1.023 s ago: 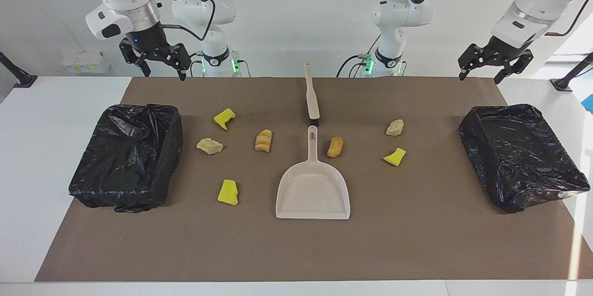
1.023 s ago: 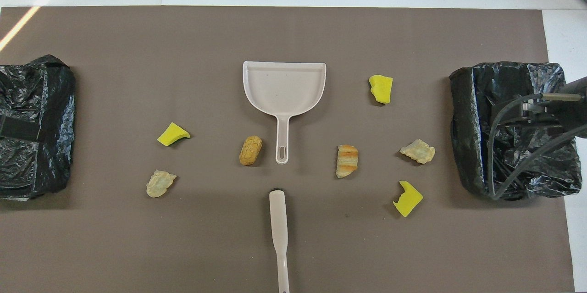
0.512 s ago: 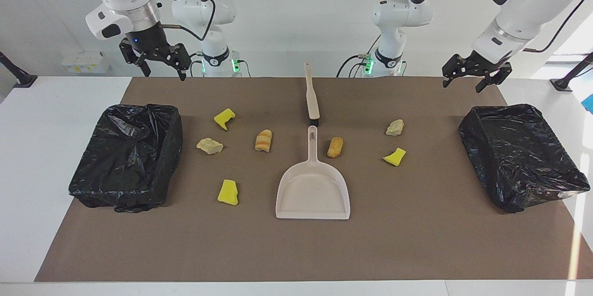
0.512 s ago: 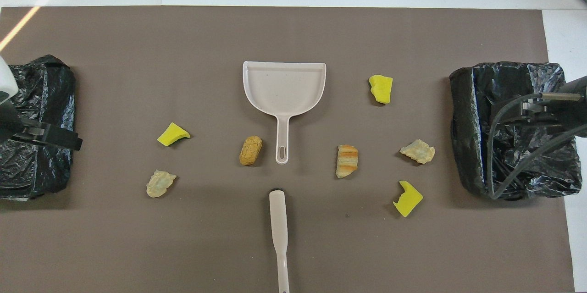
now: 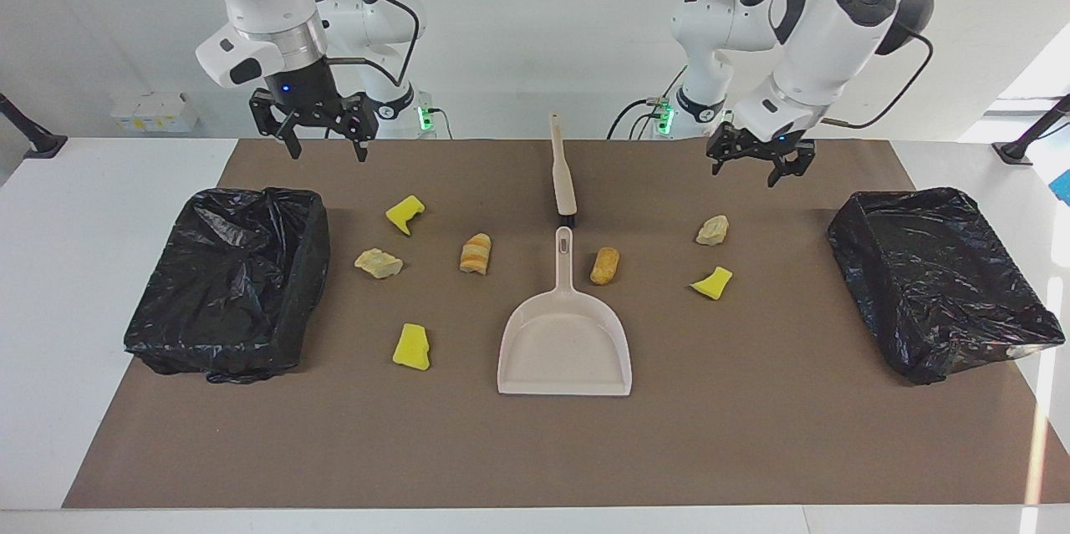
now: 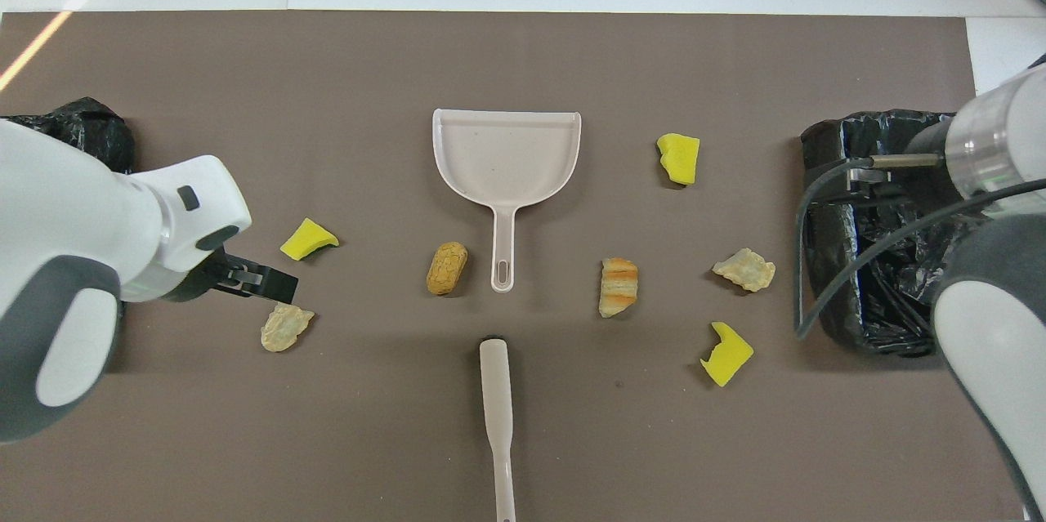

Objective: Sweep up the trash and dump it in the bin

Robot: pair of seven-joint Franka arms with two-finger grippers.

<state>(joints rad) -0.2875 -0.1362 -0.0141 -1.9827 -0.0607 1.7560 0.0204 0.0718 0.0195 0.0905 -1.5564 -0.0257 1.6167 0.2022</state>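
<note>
Two raised pincers, left pincer [image 5: 759,169] and right pincer [image 5: 318,133], both spread wide, empty, touching nothing, above trash [image 5: 712,230] scattered on the counter [image 5: 752,434].

Both arms are swinging in from the ends toward the middle: left gripper [image 5: 759,169] now hangs over the mat near a pale stone lump [image 5: 713,230], right gripper [image 5: 322,135] drifts inward off its bin [image 5: 230,283].
</note>
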